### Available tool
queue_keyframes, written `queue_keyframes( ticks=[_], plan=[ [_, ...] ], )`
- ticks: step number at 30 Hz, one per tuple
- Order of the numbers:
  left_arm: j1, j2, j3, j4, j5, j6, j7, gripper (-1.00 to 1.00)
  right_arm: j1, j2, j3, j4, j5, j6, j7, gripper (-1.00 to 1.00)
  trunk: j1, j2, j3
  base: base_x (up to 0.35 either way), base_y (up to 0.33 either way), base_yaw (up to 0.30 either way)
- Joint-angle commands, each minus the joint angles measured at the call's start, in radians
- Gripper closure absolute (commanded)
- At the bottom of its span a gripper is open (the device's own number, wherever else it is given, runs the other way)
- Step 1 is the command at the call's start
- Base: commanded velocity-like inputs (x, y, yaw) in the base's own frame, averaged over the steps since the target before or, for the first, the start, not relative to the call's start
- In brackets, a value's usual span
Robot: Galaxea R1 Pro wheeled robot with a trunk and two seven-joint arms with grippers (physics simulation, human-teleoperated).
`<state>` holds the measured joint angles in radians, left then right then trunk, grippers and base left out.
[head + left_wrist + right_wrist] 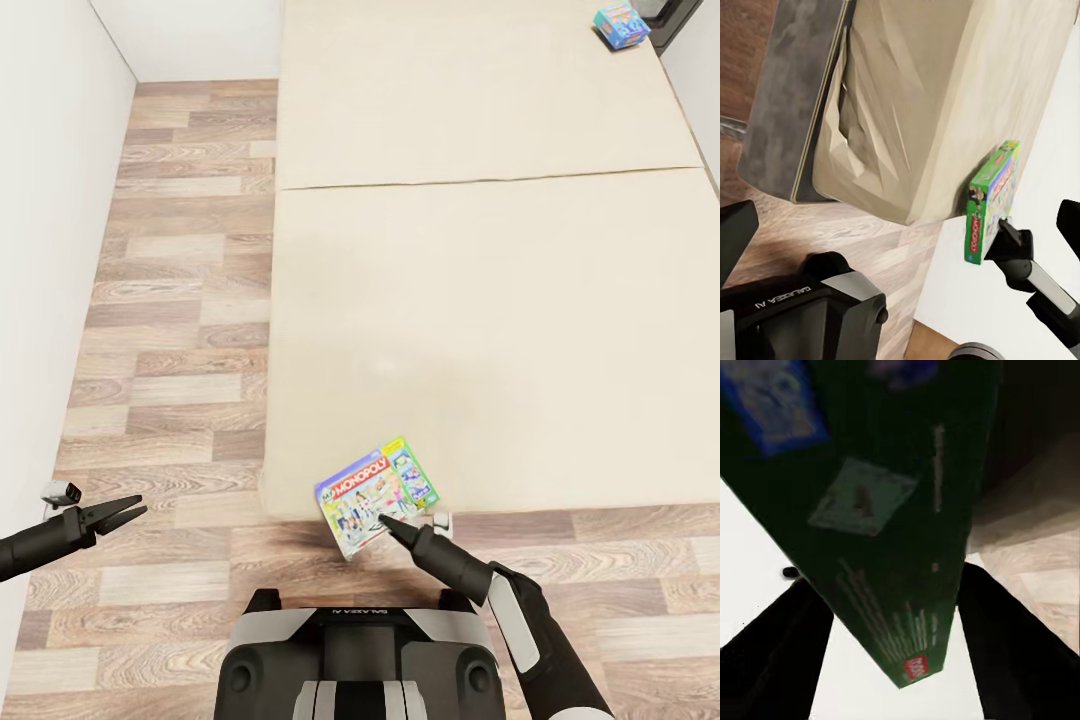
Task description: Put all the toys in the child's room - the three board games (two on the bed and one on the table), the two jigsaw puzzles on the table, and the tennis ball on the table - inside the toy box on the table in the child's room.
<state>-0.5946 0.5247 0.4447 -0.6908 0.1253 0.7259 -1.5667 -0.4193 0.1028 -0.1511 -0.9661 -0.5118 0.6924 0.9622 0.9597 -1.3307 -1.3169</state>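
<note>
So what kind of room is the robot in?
Most likely a bedroom. There's a big low bed with a plain cream mattress, a light wood-plank floor, and two board games: a Monopoly box at the near edge of the bed and a blue box at its far corner.

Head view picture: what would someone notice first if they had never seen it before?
The colourful Monopoly box jumps out, hanging over the near edge of the big cream bed, with the right gripper closed on its corner. Next, a small blue game box sits at the bed's far right corner. The left gripper hangs over the wood floor by the white wall, its fingers wide open and holding nothing.
</note>
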Motion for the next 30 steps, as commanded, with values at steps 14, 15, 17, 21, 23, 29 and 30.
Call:
queue_keyframes(
  ticks=[14,15,17,21,23,29,30],
  plan=[
    [-0.001,0.001,0.0,0.0,-0.002,0.044,-0.004,-1.0,-0.013,0.001,-0.002,0.0,-0.011,0.007,0.006,1.0,-0.042,0.077,0.034,0.0,0.0,0.0],
    [-0.001,0.001,0.0,0.0,-0.002,0.046,-0.004,-1.0,-0.013,0.001,-0.002,0.0,-0.011,0.007,0.007,1.0,-0.046,0.084,0.037,0.0,0.0,0.0],
    [-0.001,0.001,-0.001,0.0,-0.002,0.048,-0.004,-1.0,-0.013,0.001,-0.001,-0.001,-0.011,0.009,0.007,1.0,-0.054,0.098,0.044,0.0,0.0,0.0],
    [-0.001,0.001,-0.002,0.0,-0.003,0.049,-0.004,-1.0,-0.013,0.001,0.001,-0.003,-0.011,0.014,0.005,1.0,-0.069,0.126,0.056,0.0,0.0,0.0],
    [-0.001,0.001,-0.003,0.0,-0.003,0.049,-0.004,-1.0,-0.013,0.001,0.002,-0.005,-0.011,0.016,0.004,1.0,-0.077,0.14,0.062,0.0,0.0,0.0],
    [-0.001,0.002,-0.003,0.0,-0.003,0.054,-0.004,-1.0,-0.001,-0.003,0.008,-0.077,-0.008,0.009,0.022,1.0,-0.1,0.182,0.081,0.0,0.0,0.0],
    [-0.001,0.002,-0.003,0.0,-0.003,0.056,-0.004,-1.0,0.003,-0.003,0.008,-0.095,-0.008,0.009,0.022,1.0,-0.103,0.189,0.084,0.0,0.0,0.0]
  ],
)
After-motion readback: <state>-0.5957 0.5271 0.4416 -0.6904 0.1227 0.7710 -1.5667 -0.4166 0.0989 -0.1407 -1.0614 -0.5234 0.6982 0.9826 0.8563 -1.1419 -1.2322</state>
